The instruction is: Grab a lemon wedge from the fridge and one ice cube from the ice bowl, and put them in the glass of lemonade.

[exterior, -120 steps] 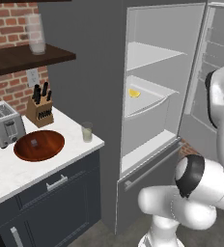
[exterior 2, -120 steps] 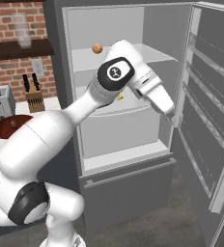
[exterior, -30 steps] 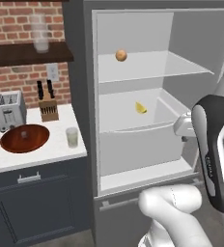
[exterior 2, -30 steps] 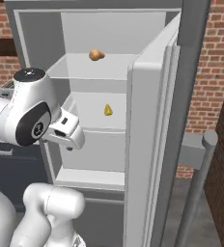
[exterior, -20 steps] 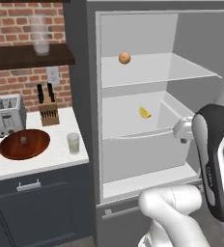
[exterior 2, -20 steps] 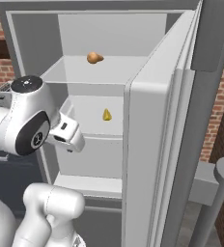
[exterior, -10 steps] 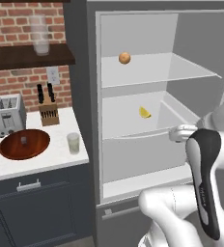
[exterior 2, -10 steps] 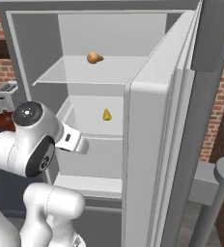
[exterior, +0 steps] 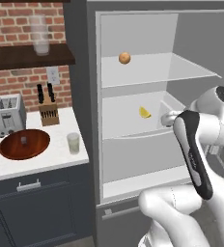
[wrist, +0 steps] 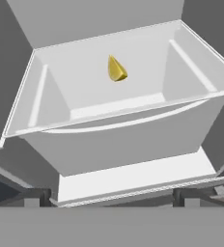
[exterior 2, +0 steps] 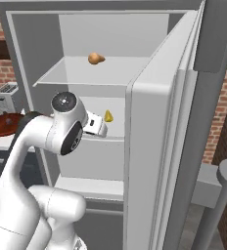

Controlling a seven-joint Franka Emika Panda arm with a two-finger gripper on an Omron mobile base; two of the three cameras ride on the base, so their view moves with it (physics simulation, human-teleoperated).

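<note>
Inside the open fridge [exterior: 133,48], one lemon wedge [wrist: 116,69] lies mid-drawer, walls well clear, one orange fruit [exterior: 124,58] above; gripper [wrist: 112,198] finger spacing cannot be told.

yellow lemon wedge [wrist: 116,70], white fridge [exterior: 133,159] interior

lemon wedge [wrist: 116,69] in open fridge [exterior: 133,144] drawer, lemonade glass [exterior: 73,143] beside ice bowl [exterior: 24,144]

Red brick wall [exterior: 17,21] behind a white bench [exterior: 51,161] on dark grey cabinets [exterior: 36,207] — a dark shelf [exterior: 29,55] above it, toaster [exterior: 8,114] and knife block [exterior: 49,110] near the wall.
</note>
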